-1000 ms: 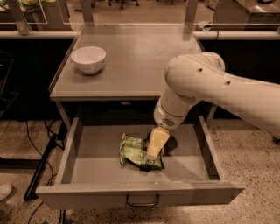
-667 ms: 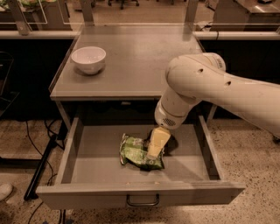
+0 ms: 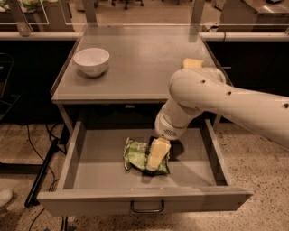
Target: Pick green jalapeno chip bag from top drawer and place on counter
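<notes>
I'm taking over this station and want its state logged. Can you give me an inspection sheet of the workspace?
Surface: counter, flat and grey, with low clear side rails.
Job's things: green chip bag lies crumpled in the open top drawer; not yet on the counter.
Clutter: white bowl on the counter's left side; yellow sponge on its right, partly hidden behind the arm.
Grippers: gripper down in the drawer, on the bag's right end.
Cables: dark cables on the floor left of the drawer.
Surroundings: speckled floor; other tables behind.

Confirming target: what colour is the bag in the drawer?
Green bag, camera view; gripper down at it.
</notes>
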You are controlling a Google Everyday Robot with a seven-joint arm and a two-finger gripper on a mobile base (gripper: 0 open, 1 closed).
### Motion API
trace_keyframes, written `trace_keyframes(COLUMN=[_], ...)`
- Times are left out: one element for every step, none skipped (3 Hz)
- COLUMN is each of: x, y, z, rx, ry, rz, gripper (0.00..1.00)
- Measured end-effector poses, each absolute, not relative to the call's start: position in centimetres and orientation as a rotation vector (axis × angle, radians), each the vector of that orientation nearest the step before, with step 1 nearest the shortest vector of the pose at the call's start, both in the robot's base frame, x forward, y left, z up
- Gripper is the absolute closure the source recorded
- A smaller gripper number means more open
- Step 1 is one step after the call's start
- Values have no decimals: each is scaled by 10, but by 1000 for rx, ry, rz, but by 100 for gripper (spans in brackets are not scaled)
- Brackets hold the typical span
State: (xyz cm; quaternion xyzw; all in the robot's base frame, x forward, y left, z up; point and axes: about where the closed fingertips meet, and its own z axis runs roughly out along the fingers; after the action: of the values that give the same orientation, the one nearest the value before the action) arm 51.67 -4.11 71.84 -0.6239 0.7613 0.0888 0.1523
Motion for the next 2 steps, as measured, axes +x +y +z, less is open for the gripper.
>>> trace_keyframes(x=[527,525], y=[-22,-22], z=[696,691], rx=[-1826,-1823], ry=[2161,2156], rz=[290,304], gripper=[0,0])
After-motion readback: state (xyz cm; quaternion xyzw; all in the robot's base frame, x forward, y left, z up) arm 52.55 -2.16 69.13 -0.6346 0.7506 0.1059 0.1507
